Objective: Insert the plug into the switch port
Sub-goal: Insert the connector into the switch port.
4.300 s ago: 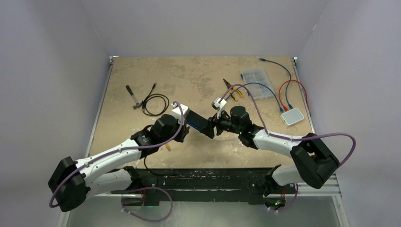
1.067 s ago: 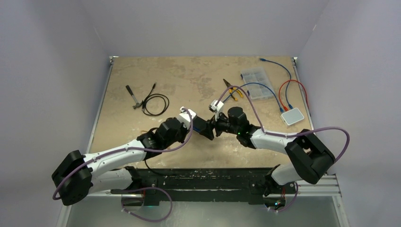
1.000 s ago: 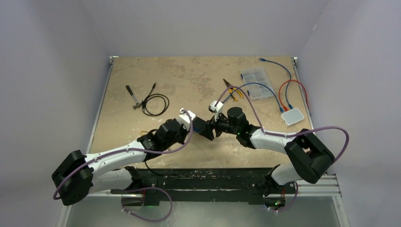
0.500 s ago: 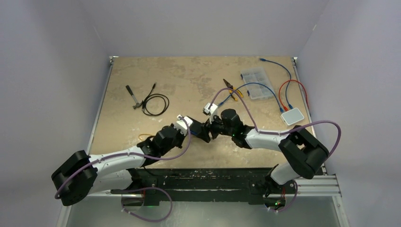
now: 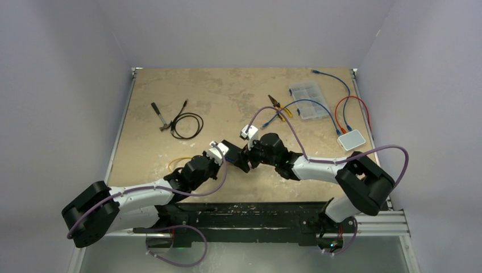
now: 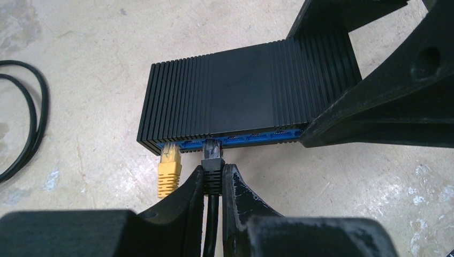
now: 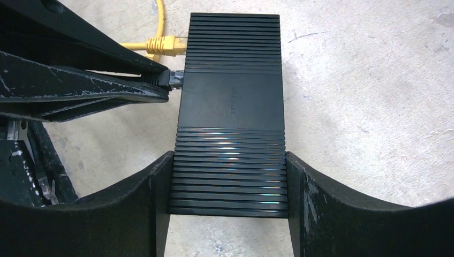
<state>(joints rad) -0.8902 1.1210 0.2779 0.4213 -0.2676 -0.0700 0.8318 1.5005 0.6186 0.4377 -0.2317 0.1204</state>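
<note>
left gripper [image 6: 213,179]: jaws pinch black plug [image 6: 212,153], tip at switch [image 6: 251,91] port beside yellow plug [image 6: 169,172] | right gripper [image 7: 229,179]: jaws clamp switch above table [image 6: 80,64], likely bracing it against the push

A robotics lab bench: walled-in table [image 5: 227,91], pliers [image 5: 277,104], parts box [image 5: 308,92], coiled cable [image 5: 187,125].
</note>
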